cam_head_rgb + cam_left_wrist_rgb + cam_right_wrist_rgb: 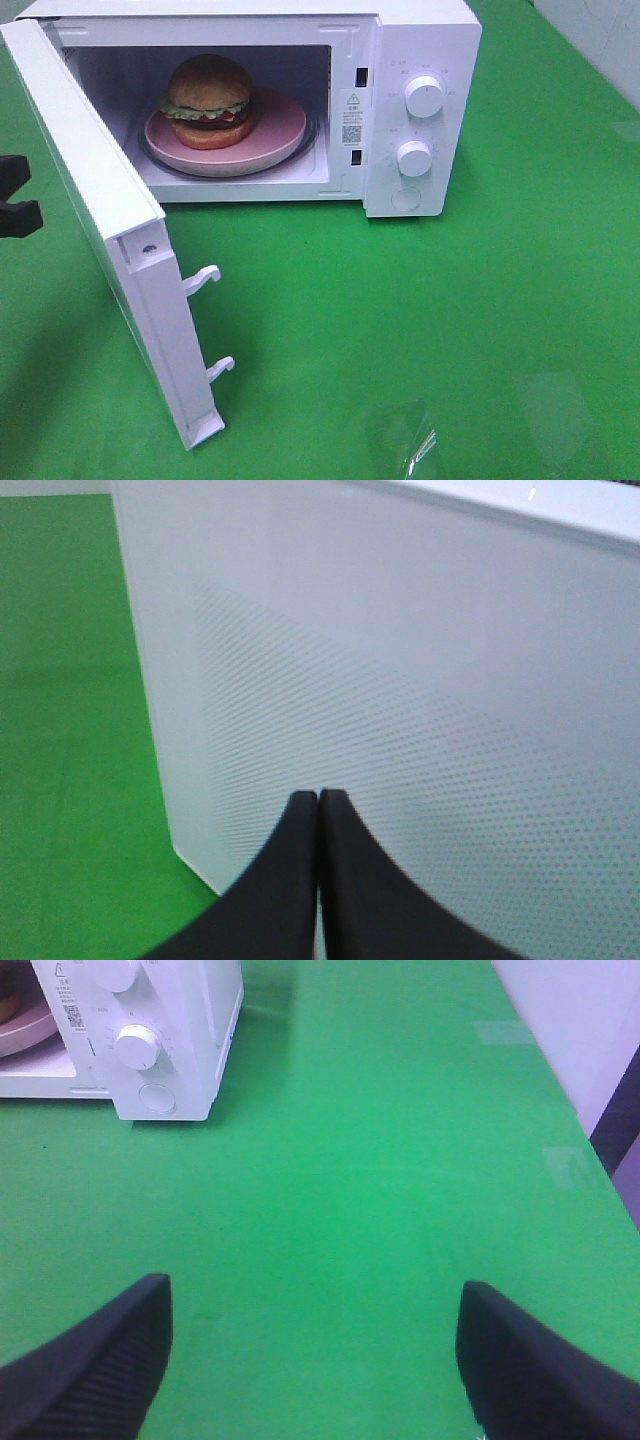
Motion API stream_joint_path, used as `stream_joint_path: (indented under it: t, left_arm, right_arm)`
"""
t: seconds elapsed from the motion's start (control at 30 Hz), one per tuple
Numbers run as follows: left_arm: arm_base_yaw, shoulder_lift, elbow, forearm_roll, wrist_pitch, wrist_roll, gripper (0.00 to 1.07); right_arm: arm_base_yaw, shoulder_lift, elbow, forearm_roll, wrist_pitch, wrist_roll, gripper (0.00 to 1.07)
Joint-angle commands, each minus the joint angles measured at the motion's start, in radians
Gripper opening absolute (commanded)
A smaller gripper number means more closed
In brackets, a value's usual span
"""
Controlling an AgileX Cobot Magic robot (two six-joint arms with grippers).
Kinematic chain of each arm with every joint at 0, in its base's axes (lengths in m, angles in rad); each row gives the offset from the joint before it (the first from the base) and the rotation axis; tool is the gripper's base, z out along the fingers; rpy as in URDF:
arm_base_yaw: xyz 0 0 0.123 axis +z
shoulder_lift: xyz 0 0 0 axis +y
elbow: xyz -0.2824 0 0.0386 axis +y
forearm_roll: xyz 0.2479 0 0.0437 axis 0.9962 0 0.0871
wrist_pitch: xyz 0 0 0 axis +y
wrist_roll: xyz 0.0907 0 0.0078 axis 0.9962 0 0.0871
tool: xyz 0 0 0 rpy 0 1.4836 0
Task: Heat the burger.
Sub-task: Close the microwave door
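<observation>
- Exterior high view: burger (209, 97) sits on the pink plate (283, 128) inside the microwave (440, 45); door (115, 205) stands wide open.
- Left gripper (318, 796), pressed together, is just beside the door's outer face; right gripper (312, 1295) is spread, empty.
- Likely step: closing up; next, a steady push swinging the door shut.

Microwave (440, 60) at table (450, 320) back edge, left of centre. Door (110, 230) swung out toward the front-left. Burger (210, 100) on dish (275, 140) inside the cavity. Two knobs (424, 96) stacked right of the cavity. Left gripper (28, 197) just outside the door, at the left edge.
</observation>
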Motion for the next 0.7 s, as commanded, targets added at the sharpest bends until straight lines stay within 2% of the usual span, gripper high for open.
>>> stream_joint_path:
  t: [0.03, 0.43, 0.7]
  left_arm:
    - [-0.034, 0.039, -0.024, -0.015, -0.052, 0.002, 0.0]
    - [-0.053, 0.134, -0.071, 0.004, -0.105, -0.003, 0.0]
    - [-0.114, 0.166, -0.088, 0.001, -0.111, 0.005, 0.0]
  right_arm:
    - [-0.004, -0.027, 0.004, 0.006, -0.009, -0.012, 0.75]
    - [-0.004, -0.027, 0.004, 0.006, -0.009, -0.012, 0.75]
    - [-0.004, -0.027, 0.004, 0.006, -0.009, -0.012, 0.75]
